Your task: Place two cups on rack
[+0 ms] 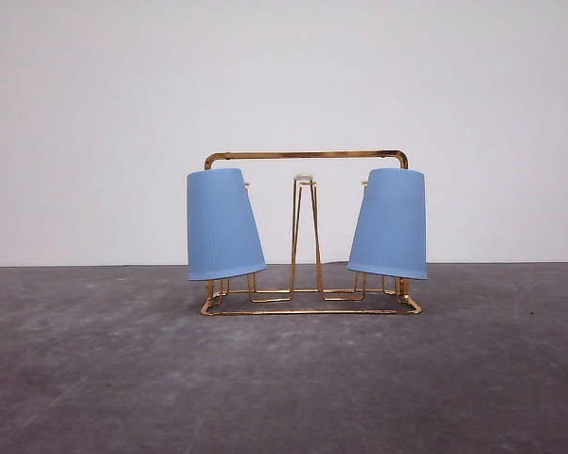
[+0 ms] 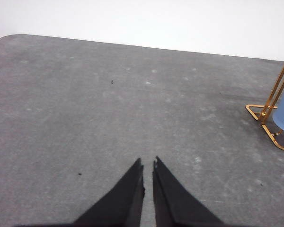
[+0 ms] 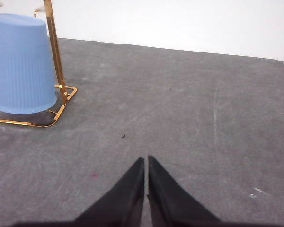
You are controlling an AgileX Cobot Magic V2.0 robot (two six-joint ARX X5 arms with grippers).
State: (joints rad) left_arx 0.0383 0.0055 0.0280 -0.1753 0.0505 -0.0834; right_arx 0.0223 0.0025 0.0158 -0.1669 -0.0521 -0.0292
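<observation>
Gold wire rack (image 1: 308,154), thin metal, on grey mottled table (image 1: 284,378) near the far white wall (image 1: 284,95): rectangular arched top bar with rounded corners, flat rectangular base loop, narrow upright centre prong (image 1: 305,232) with pale tip.

Left cup (image 1: 222,224), light blue ribbed plastic, tapered, handleless: inverted on the rack's left side, mouth down, tilted, top leaning outward.

Right cup (image 1: 390,223), identical: inverted on the rack's right side, tilted the mirror way, rim just above the base loop.

Left gripper (image 2: 148,163), black, pointed, wedge-shaped fingers: drawn nearly together, a thin slit between the tips, nothing held, above bare table, apart from the rack's base corner (image 2: 255,109).

Right gripper (image 3: 146,159), same form: tips nearly touching, nothing held, over speckled table surface, well apart from the rack.
</observation>
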